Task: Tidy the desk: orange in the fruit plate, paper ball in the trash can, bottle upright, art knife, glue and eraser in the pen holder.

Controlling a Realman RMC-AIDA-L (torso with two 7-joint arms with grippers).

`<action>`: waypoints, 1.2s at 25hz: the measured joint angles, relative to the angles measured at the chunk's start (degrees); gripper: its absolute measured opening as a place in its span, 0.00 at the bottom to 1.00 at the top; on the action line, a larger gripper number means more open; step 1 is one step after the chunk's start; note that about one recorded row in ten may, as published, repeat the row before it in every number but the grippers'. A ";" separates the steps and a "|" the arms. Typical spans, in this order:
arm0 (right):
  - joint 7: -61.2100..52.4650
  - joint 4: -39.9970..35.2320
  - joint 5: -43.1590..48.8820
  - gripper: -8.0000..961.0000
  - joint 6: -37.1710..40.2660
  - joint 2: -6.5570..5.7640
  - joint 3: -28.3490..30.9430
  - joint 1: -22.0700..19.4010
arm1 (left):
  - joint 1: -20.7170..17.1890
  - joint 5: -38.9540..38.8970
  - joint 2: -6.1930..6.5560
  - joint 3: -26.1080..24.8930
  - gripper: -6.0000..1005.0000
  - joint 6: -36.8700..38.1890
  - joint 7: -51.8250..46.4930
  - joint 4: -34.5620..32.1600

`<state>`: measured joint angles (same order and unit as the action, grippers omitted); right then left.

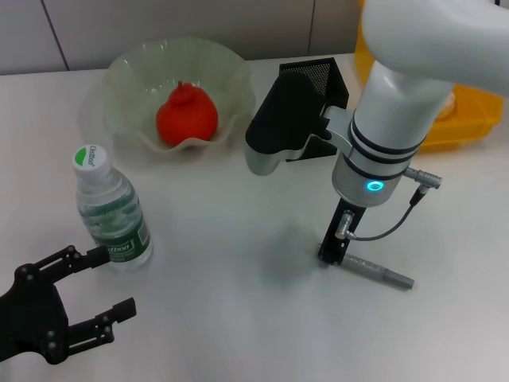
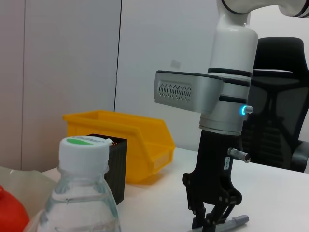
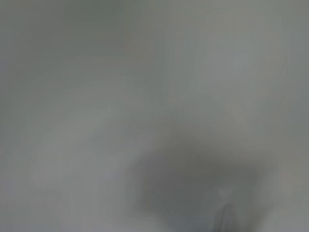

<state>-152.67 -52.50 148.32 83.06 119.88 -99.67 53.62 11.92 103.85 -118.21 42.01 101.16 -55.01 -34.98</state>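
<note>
The orange (image 1: 187, 115) lies in the pale-green fruit plate (image 1: 127, 72) at the back left. The bottle (image 1: 111, 208) stands upright at the front left, and my open left gripper (image 1: 118, 280) sits just in front of it with nothing between its fingers. My right gripper (image 1: 334, 248) points straight down at the table and is shut on one end of the slim grey art knife (image 1: 380, 272), which still lies flat; the left wrist view shows the same right gripper (image 2: 206, 223) and art knife (image 2: 236, 222). The paper ball is partly in view in the yellow trash can; the glue and eraser are out of view.
The black mesh pen holder (image 1: 322, 78) stands behind my right arm, partly hidden by it. The yellow trash can (image 1: 469, 119) is at the back right. An office chair (image 2: 277, 96) shows beyond the desk. The right wrist view shows only grey blur.
</note>
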 joint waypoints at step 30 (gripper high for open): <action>11.94 -36.82 -7.54 0.15 -19.62 -0.50 19.61 -22.54 | 0.22 -0.14 -0.07 -0.71 0.79 -0.08 0.00 0.01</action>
<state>-140.72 -89.32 140.78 63.43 119.38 -80.06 31.08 12.14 103.70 -118.28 41.30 101.07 -55.02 -34.98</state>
